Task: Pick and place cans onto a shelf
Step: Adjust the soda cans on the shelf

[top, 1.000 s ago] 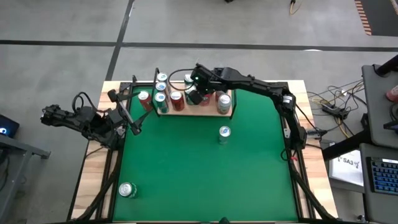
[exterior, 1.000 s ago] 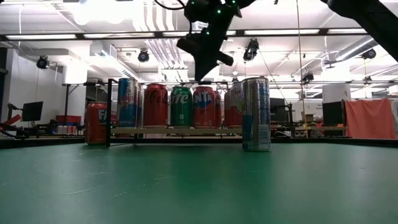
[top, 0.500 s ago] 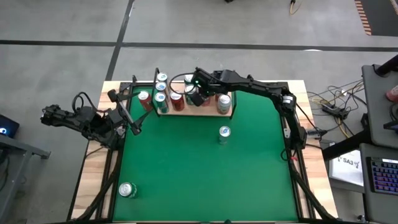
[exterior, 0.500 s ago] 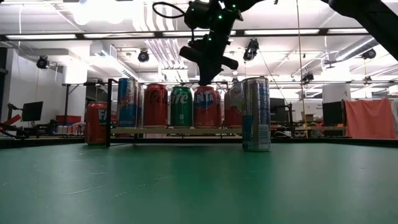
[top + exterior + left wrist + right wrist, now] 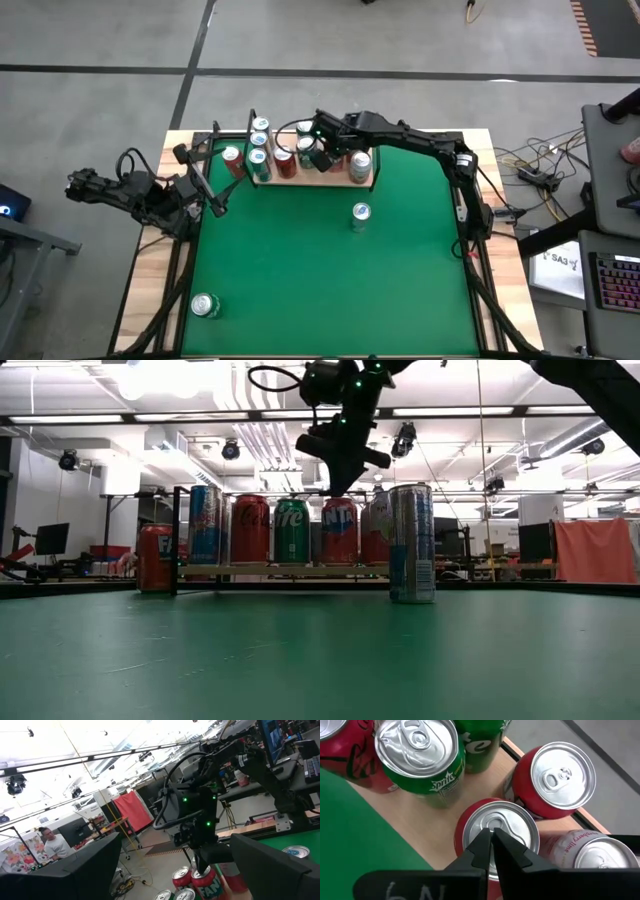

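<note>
From left to right, we see the left gripper (image 5: 212,203) resting at the table's (image 5: 300,300) left edge with its fingers spread wide and holding nothing, and a green can (image 5: 205,305) standing alone near the front-left corner. On the shelf (image 5: 310,178) at the table's far edge stand the cans (image 5: 290,530) in several rows. The right gripper (image 5: 490,837), fingers pressed together, touches the silver top of a red Fanta can (image 5: 495,832) there; a silver-white can (image 5: 361,215) stands apart on the green surface.

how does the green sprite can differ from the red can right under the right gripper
The green Sprite can has a green body; the red can is red. The shut right gripper hangs directly over the red can's silver top, while the Sprite can's top is uncovered. Both stand upright on the light-wood shelf.
</note>
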Available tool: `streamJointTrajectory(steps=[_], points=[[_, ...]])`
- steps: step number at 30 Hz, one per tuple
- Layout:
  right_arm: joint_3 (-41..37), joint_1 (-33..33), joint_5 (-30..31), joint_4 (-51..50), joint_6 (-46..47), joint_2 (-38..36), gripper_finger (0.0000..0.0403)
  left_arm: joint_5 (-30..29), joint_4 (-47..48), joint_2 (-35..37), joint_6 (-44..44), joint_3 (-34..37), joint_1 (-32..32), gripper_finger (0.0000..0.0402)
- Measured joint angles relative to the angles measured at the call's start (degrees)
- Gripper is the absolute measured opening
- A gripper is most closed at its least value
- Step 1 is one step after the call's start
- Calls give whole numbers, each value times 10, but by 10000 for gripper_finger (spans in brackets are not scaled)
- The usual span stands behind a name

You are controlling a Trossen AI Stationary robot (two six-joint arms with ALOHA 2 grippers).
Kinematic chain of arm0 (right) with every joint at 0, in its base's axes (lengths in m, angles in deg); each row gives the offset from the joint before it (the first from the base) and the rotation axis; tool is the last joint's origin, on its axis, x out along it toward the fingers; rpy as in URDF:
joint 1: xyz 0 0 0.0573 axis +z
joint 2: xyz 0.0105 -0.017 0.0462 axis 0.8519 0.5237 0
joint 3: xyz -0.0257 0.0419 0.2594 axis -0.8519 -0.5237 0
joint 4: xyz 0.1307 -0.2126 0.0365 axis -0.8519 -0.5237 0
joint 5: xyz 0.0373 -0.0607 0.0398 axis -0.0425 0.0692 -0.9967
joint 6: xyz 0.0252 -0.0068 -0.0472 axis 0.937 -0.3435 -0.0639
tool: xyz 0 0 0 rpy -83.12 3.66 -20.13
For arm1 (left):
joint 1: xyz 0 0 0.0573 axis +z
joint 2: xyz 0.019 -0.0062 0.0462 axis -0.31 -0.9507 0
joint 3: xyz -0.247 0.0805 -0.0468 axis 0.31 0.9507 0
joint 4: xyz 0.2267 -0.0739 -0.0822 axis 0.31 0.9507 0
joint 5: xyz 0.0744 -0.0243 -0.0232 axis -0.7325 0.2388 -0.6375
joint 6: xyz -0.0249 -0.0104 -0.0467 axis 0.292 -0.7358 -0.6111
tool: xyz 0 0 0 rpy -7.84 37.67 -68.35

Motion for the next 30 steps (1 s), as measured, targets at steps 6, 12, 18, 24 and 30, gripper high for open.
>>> streamJointTrajectory(steps=[6,12,18,24,30], points=[[0,0,4,-1,-1,0,13,0,0,0,0,0,0,356],[-2,0,1,0,5,-14,13,0,0,0,0,0,0,356],[-1,-8,27,35,0,-36,13,0,0,0,3,0,0,356],[-1,-35,38,96,-36,-26,13,0,0,0,5,0,0,356],[-3,-51,35,93,-41,-10,13,0,0,0,11,0,0,356]])
